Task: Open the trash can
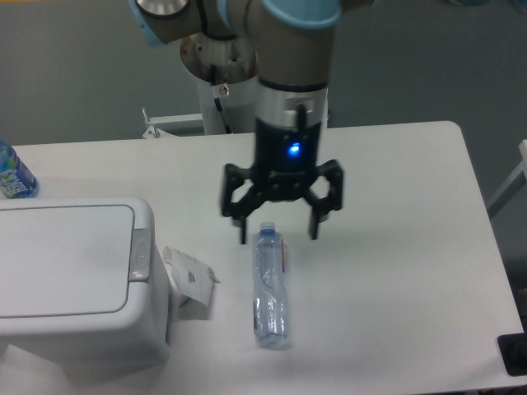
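The white trash can (78,284) stands at the front left of the table, its flat lid shut. The grey push-button strip (141,254) runs along its right rim. My gripper (278,236) hangs open over the middle of the table, fingers pointing down, high above the cap end of a clear bottle (270,288) that lies flat. The gripper holds nothing and is well to the right of the trash can.
A crumpled white paper piece (189,281) lies between the trash can and the bottle. A blue-labelled bottle (14,174) stands at the far left edge. The robot base (224,74) stands behind the table. A dark object (514,354) sits at the front right corner.
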You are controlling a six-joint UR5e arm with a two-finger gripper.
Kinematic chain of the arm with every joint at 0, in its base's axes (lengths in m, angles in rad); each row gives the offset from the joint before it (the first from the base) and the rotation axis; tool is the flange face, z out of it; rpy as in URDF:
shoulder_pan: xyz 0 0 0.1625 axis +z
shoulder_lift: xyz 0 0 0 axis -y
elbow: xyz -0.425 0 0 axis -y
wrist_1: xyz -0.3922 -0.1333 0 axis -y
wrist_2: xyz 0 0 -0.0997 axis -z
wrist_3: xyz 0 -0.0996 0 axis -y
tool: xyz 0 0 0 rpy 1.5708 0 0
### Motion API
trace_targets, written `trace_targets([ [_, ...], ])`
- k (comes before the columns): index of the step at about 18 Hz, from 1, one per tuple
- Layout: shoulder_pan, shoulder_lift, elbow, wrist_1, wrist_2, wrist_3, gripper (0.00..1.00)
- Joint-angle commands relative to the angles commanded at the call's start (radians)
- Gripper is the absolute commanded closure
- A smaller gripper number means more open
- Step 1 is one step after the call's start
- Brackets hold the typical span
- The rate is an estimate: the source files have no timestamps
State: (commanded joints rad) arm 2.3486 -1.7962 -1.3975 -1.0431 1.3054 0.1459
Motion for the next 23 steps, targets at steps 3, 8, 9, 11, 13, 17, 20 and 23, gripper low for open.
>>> trace_targets([
  [3,-0.044,0.005,-0.015,-0.002,0.002,-0.080,0.00],
  [8,-0.074,-0.003,-0.021,-0.002,0.003,-0.100,0.00],
  [9,-0.078,-0.005,-0.023,-0.002,0.003,-0.100,0.00],
  [11,-0.092,-0.003,-0.037,-0.003,0.003,-0.100,0.00],
  [13,-0.100,-0.002,-0.052,-0.002,0.006,-0.100,0.00],
  [17,-0.114,-0.003,-0.057,0.000,0.005,-0.100,0.00],
  [20,-0.117,-0.005,-0.060,0.000,0.005,-0.098,0.00],
  [23,-0.118,-0.005,-0.060,0.000,0.005,-0.098,0.00],
])
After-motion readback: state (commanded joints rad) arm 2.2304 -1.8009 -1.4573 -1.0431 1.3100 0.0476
